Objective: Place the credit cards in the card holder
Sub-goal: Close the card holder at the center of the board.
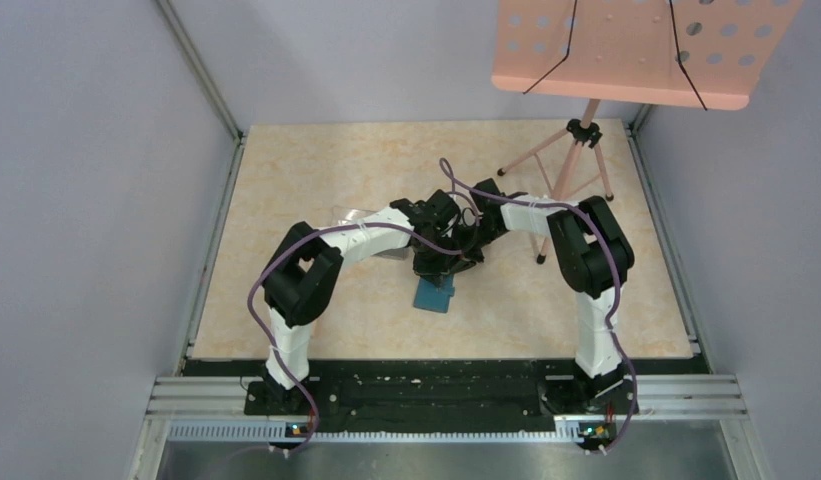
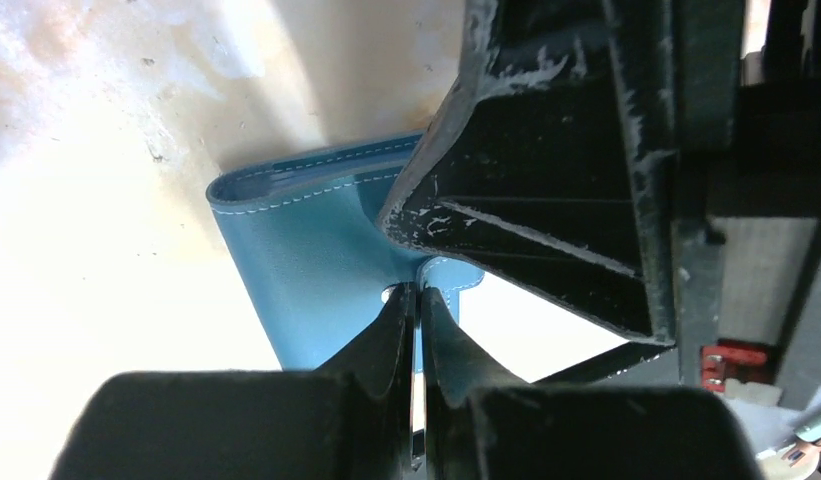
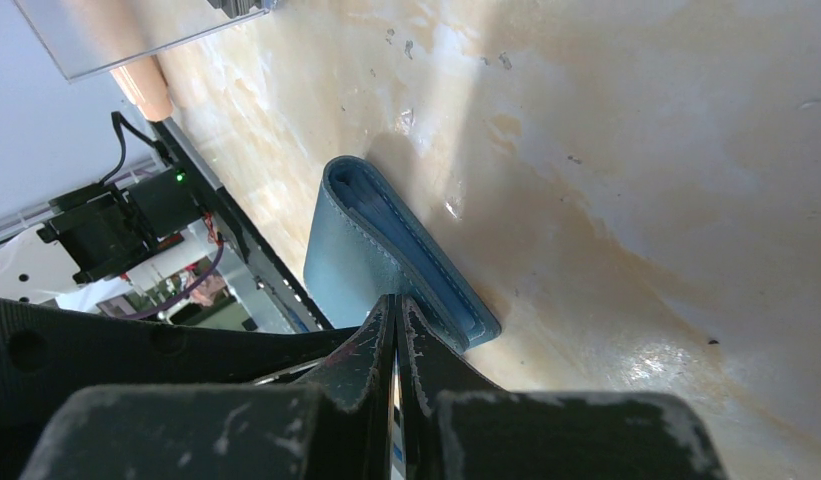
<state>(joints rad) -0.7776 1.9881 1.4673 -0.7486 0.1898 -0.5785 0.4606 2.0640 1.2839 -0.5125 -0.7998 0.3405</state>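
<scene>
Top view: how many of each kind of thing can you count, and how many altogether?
Robot arms: 2, the left arm and the right arm
Blue card holder: 1
Clear plastic box: 1, partly hidden by the left arm
Pink music stand: 1
Black credit cards: 0 in sight
Total: 5

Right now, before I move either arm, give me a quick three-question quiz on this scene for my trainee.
1. True or false: the left gripper and right gripper both have their jaws spread wide.
2. Where is the card holder? A far left corner; B mid-table, right by both grippers; C on the base rail.
3. What stands at the far right of the table?
Key: 1 false, both shut; 2 B; 3 a pink music stand.
</scene>
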